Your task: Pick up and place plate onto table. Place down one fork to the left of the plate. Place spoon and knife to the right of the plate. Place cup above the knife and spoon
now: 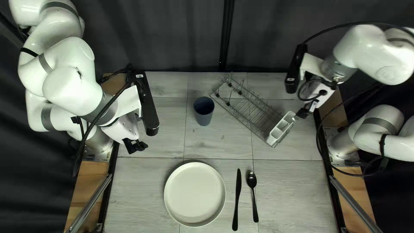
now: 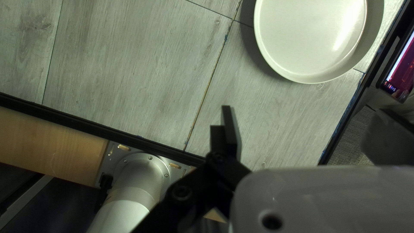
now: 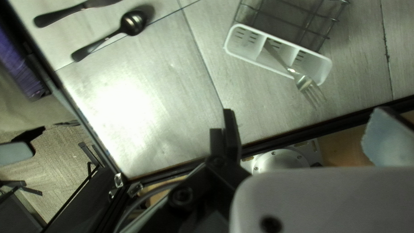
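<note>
**Fork and cup left to set; both arms empty**

At the left, the left arm (image 1: 64, 87) hangs its left jaws over the near-left part of the surface (image 1: 284, 194), beside its own base. They are spread wide and hold nothing, with only bare surface under them.

Next comes the plate (image 1: 194, 193), lying flat near the front edge, with the strip to its left bare where the fork belongs. Behind the plate and well apart from it stands the dark cup (image 1: 203, 111), upright with its mouth up, not yet above the cutlery. It looks light and rigid, with smooth walls. Pinching one wall over the rim would likely hold better than spanning the body.

Right of the plate the knife (image 1: 237, 197) and the spoon (image 1: 252, 194) lie side by side, close together but not touching, with their handles toward the front edge.

Further right and back, the wire rack (image 1: 249, 105) sits at a slant with a white caddy (image 1: 280, 129) on its near end. The fork (image 3: 302, 81) leans in the caddy with its tines up and past the rim; which compartment it stands in I cannot tell. It is thin, stiff, light metal and probably slick, so the neck just under the tines is the place to grip, then draw it out along its own lean.

The right arm (image 1: 372, 51) holds its right jaws well above the caddy's end, fully open and empty.
</note>
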You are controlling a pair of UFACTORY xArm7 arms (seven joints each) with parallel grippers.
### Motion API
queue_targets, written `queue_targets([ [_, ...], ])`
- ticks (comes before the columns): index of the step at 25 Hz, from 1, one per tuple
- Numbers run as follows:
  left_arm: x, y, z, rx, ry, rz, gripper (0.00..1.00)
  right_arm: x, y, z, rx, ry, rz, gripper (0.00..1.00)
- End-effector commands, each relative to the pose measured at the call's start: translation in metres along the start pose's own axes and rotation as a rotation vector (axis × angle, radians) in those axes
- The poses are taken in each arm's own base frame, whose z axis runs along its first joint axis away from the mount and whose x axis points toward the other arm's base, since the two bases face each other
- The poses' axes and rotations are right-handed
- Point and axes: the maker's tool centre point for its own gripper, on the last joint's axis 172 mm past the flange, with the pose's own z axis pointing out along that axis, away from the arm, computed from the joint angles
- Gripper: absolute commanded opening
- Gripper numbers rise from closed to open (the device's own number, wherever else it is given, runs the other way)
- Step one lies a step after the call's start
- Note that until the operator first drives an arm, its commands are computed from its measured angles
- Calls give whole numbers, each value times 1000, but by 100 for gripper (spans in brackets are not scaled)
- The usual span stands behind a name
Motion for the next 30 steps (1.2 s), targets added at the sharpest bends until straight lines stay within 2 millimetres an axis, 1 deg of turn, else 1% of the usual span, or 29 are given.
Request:
queue_targets([
  [1, 0, 0, 0, 0, 0, 0, 100, -10, 27, 22, -52, -33, 90, 100],
  [4, 0, 0, 0, 0, 0, 0, 100, -25, 34, 36, -64, -50, 155, 100],
  [7, 0, 0, 0, 0, 0, 0, 100, -35, 41, 49, -56, -58, 199, 100],
  [11, 0, 0, 0, 0, 0, 0, 100, -41, 43, 67, -33, -59, 222, 100],
  [12, 0, 0, 0, 0, 0, 0, 100, -43, 42, 75, -24, -59, 226, 100],
  [13, 0, 0, 0, 0, 0, 0, 100, -44, 42, 77, -20, -58, 227, 100],
  [14, 0, 0, 0, 0, 0, 0, 100, -47, 43, 85, -11, -59, 230, 100],
  [17, 0, 0, 0, 0, 0, 0, 100, -52, 44, 99, 9, -62, 236, 100],
  [22, 0, 0, 0, 0, 0, 0, 100, -54, 39, 111, 36, -58, 241, 100],
  [23, 0, 0, 0, 0, 0, 0, 100, -53, 38, 111, 39, -57, 243, 80],
  [24, 0, 0, 0, 0, 0, 0, 100, -53, 36, 112, 44, -54, 247, 41],
  [25, 0, 0, 0, 0, 0, 0, 100, -52, 35, 113, 46, -53, 249, 41],
  [26, 0, 0, 0, 0, 0, 0, 100, -52, 35, 114, 47, -53, 251, 0],
  [30, 0, 0, 0, 0, 0, 0, 100, -49, 37, 118, 45, -42, 264, 0],
])
